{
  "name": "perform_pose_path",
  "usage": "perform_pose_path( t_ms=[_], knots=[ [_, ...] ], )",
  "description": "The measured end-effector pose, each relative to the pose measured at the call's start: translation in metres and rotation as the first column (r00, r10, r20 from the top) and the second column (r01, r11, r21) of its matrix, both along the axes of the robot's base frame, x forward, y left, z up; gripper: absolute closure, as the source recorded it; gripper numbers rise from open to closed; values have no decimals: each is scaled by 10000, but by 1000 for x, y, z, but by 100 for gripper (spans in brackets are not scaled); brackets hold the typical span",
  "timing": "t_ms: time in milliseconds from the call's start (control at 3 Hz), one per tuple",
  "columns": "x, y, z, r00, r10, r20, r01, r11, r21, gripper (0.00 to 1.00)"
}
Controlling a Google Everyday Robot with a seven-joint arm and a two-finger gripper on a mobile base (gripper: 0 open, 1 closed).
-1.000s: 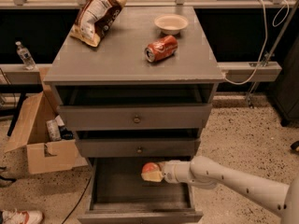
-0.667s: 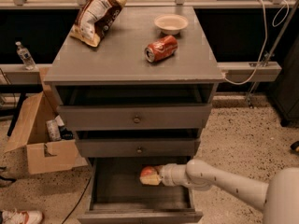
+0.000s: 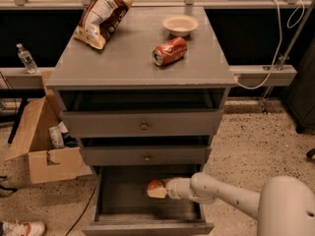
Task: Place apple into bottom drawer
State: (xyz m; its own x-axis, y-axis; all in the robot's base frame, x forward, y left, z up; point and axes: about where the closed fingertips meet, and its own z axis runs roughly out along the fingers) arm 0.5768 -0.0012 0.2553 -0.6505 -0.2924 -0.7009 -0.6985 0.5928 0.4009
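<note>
The apple, small, orange-red with a paler patch, is held in my gripper over the floor of the open bottom drawer. The gripper reaches in from the right on a white arm and is starting to open around the apple. The apple sits low inside the drawer, right of its middle. I cannot tell if it touches the floor. The two shallower drawers with round knobs are above it.
On the cabinet top lie a chip bag, a red soda can on its side and a small white bowl. An open cardboard box stands on the floor to the left. A water bottle stands on a ledge at left.
The gripper with the apple has moved lower and a little left, deeper into the bottom drawer.
</note>
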Motion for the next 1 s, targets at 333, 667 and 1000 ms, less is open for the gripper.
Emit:
perform_pose_path(
  t_ms=[333, 667, 1000],
  knots=[
    [15, -2, -36, 9978, -662, -22, 662, 9976, -188, 50],
    [22, -5, -51, 9957, -918, -77, 916, 9956, -187, 26],
    [30, -19, -61, 9927, -1182, -222, 1186, 9927, 195, 0]
  ],
)
